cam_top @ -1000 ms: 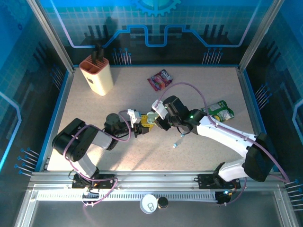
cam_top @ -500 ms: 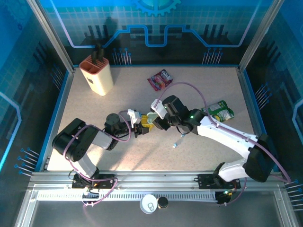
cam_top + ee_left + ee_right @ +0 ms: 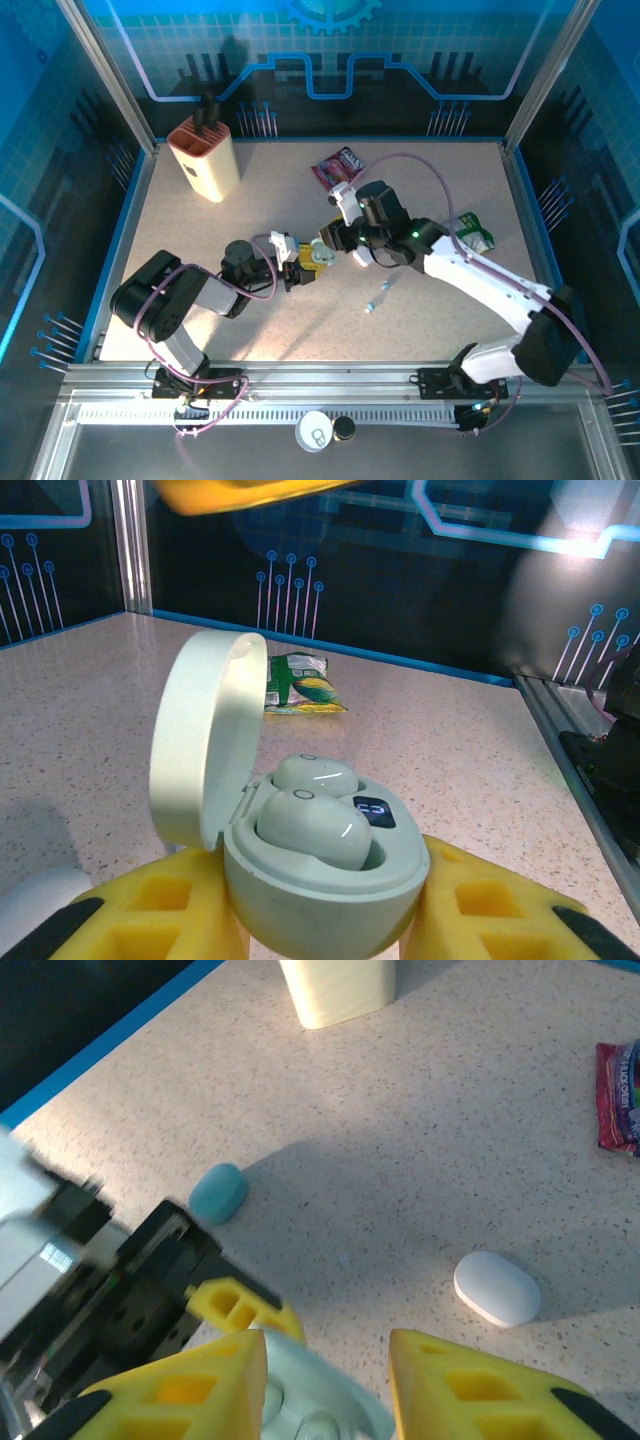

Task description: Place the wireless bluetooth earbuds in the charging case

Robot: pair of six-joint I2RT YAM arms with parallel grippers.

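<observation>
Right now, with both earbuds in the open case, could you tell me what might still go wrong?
1. The right gripper hangs close above the open charging case; a careless move could knock its raised lid or twist the case in the left gripper.
2. The front earbud bulges above its well; it may not be fully seated, so the lid might not shut.

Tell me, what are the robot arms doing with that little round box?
The left arm's fingers grip an open pale green charging case, lid up, with two earbuds sitting in it. The right arm's fingers hang open just above it. A white case and a teal case lie shut on the table.
</observation>
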